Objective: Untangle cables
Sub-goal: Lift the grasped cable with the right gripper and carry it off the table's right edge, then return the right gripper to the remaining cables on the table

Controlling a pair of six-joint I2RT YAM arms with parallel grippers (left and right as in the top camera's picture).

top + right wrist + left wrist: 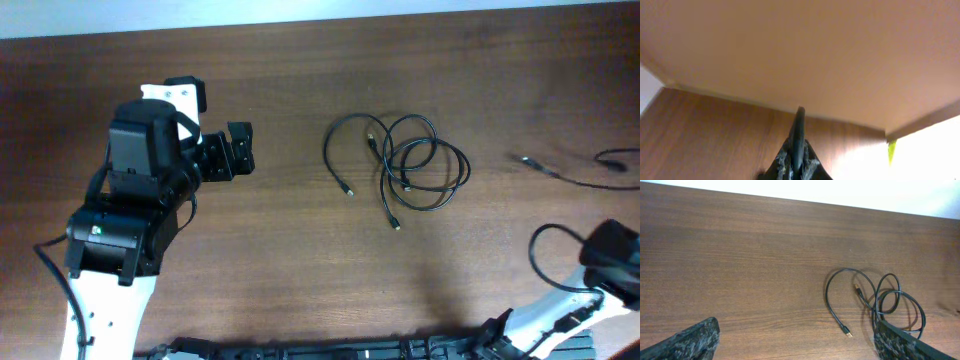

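The remaining cables (405, 165) are lying tangled mid-bench (300, 270), with nothing touching them. The left end effector (238, 150) is hovering spread wide, well apart from them; the right end effector (799, 132) is moving pressed together, holding a cable. That cable seems to be on its way off to the right; next comes letting it go.

I am not finding any text, label, brand, number or sign that I can read in any view.
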